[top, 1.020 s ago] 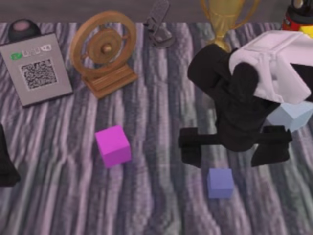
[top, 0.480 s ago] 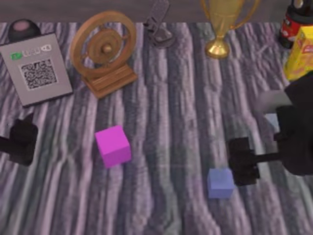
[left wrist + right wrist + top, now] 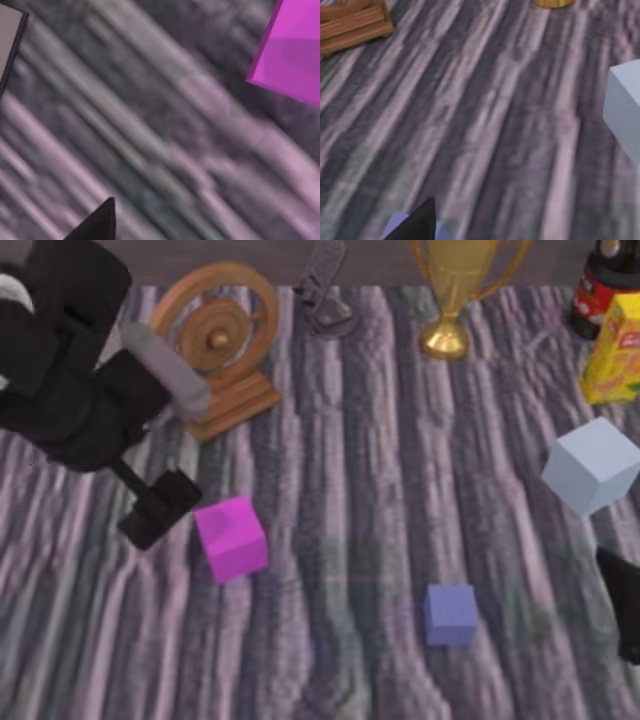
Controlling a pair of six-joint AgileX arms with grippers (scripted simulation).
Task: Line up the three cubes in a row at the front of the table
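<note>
1. Since half a second ago, the left arm has swung in from the left edge, and its hand now sits just beside the magenta cube, at the cube's 10 o'clock. The right arm has pulled back; only a dark tip of the right hand shows at the right edge.
2. That retreat uncovers the grey cube, alone at about 3 o'clock on the tabletop. The blue cube lies near the front, at about 5 o'clock.
3. My guess: the left arm is setting up to take the magenta cube, which sits mid-left, not yet in a front row.
4. Left wrist view: the magenta cube's corner is off to one side, so the hand is not over it yet.
5. Neither hand's opening can be told; neither appears to hold anything.
</note>
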